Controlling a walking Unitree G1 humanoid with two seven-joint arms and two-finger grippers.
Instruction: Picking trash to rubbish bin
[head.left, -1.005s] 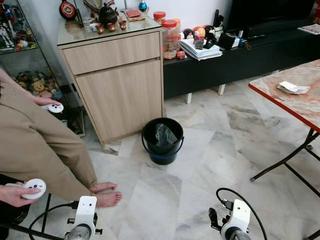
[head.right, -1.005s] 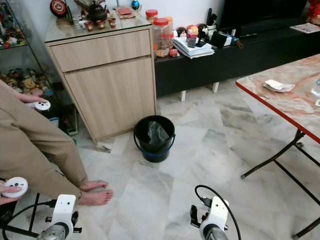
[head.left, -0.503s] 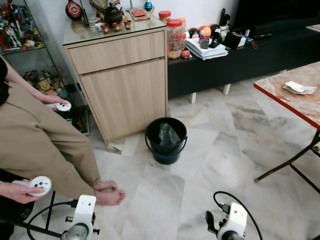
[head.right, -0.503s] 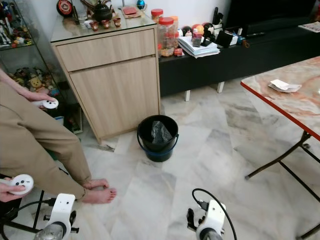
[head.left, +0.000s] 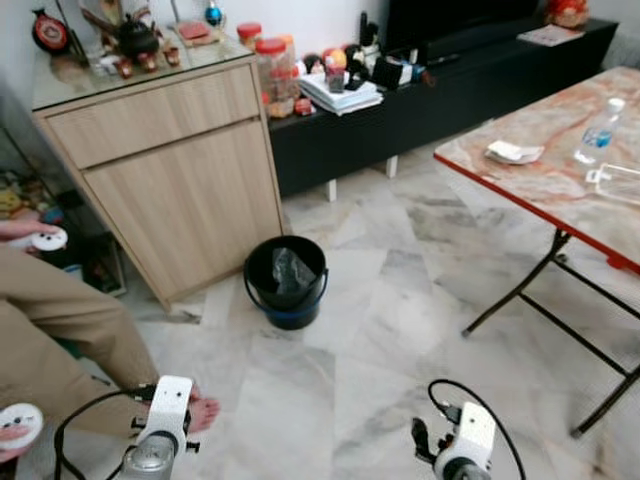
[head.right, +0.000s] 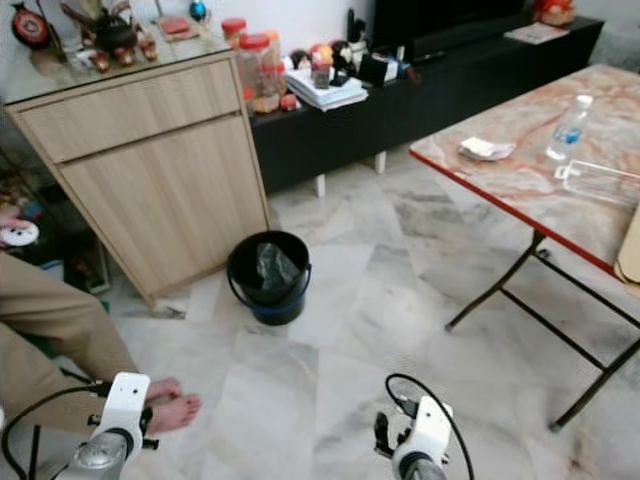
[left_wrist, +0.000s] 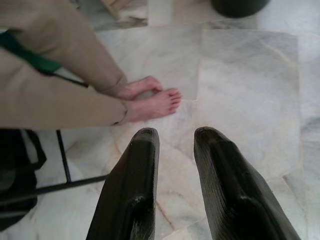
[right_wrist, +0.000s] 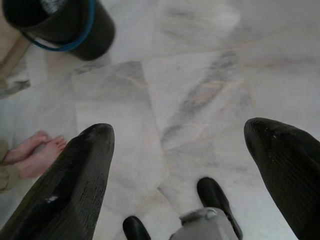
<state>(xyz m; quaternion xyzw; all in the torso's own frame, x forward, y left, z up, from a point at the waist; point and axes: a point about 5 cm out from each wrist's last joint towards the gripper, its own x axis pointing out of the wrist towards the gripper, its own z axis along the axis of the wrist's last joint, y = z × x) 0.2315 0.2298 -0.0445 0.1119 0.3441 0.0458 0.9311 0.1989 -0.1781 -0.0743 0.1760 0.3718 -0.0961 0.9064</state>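
Note:
A black bucket (head.left: 287, 283) with a blue band stands on the marble floor beside the wooden cabinet (head.left: 170, 170), with crumpled clear plastic inside it. A crumpled white tissue (head.left: 513, 152) lies on the red-rimmed marble table (head.left: 520, 190) at the right. My left gripper (left_wrist: 175, 137) hangs low over the floor near a person's bare feet (left_wrist: 150, 100), its fingers a narrow gap apart and holding nothing. My right gripper (right_wrist: 180, 130) is wide open and empty above bare floor, with the bucket (right_wrist: 60, 25) some way ahead of it.
A seated person in tan trousers (head.left: 60, 330) holds white controllers at the left. A water bottle (head.left: 598, 132) and a clear container (head.left: 615, 183) rest on the table. The table's black legs (head.left: 540, 300) cross the floor on the right. A low black TV bench (head.left: 450, 90) lines the wall.
The whole view has swung to the right, so more of the table shows, with the bottle and container. The person now sits at the left edge. Both arms stay low.

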